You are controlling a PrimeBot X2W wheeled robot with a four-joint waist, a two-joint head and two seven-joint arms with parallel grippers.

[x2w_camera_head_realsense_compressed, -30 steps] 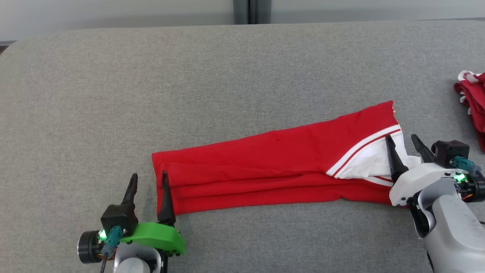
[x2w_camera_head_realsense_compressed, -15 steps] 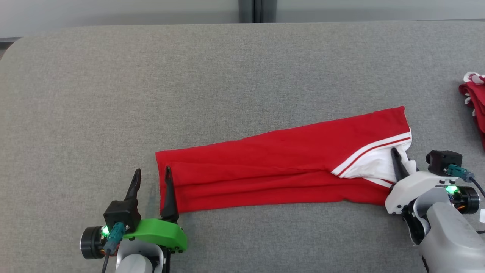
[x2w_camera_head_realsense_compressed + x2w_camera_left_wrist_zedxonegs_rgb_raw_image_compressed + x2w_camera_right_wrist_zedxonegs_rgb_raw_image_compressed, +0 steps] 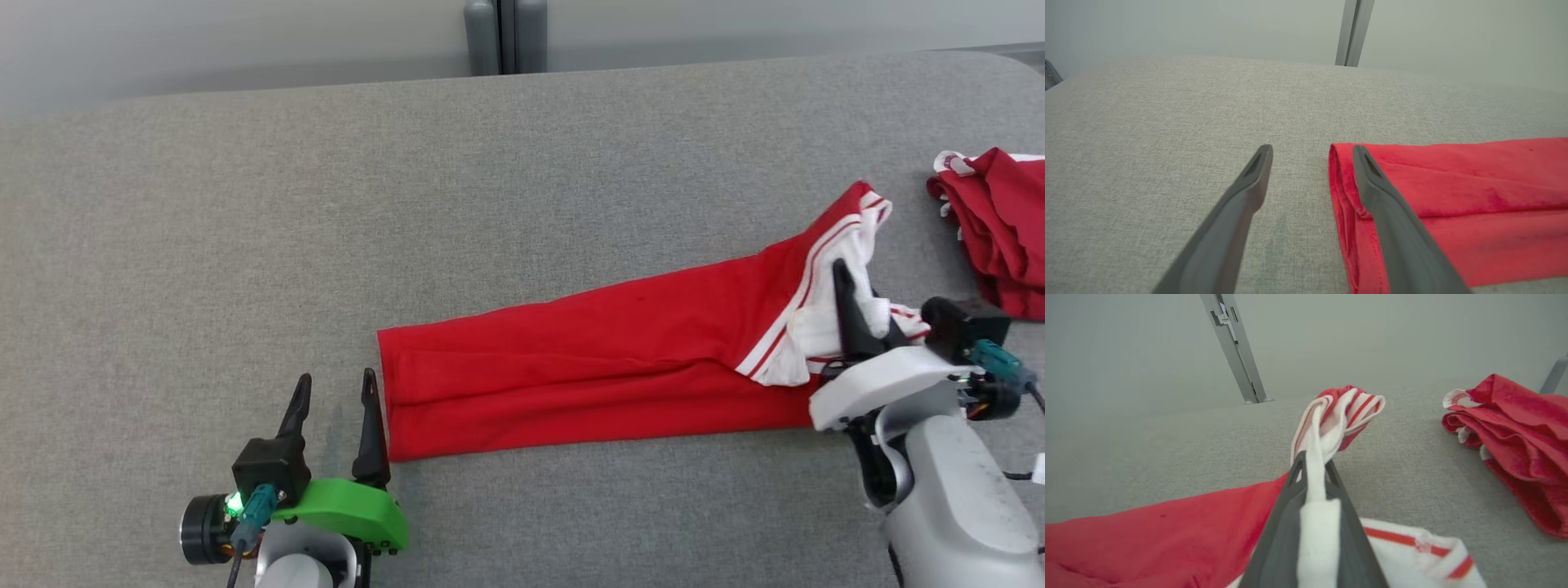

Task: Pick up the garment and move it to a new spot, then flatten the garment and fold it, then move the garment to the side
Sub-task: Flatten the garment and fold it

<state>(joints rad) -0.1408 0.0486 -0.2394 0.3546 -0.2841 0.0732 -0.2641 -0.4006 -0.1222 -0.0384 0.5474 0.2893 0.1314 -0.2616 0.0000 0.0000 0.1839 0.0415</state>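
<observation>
The garment (image 3: 620, 359) is a long red folded strip with a white, red-striped end, lying across the grey padded surface (image 3: 490, 204). My right gripper (image 3: 847, 286) is shut on that white end and holds it bunched and raised off the surface. In the right wrist view the white cloth (image 3: 1327, 428) runs pinched between the fingers of the right gripper (image 3: 1312, 462). My left gripper (image 3: 335, 392) stands open at the garment's left end. In the left wrist view the left gripper (image 3: 1312, 153) has its right finger (image 3: 1372, 179) over the folded red edge (image 3: 1343, 196), with nothing between the fingers.
A second red and white garment (image 3: 992, 229) lies crumpled at the far right, close to my right gripper, also seen in the right wrist view (image 3: 1515, 428). A grey post (image 3: 504, 33) stands behind the far edge. The surface stretches bare to the left and back.
My right gripper has shut on the white striped end and lifted it, bunching it upward. The left gripper stays open by the left end. The head camera has shifted.
</observation>
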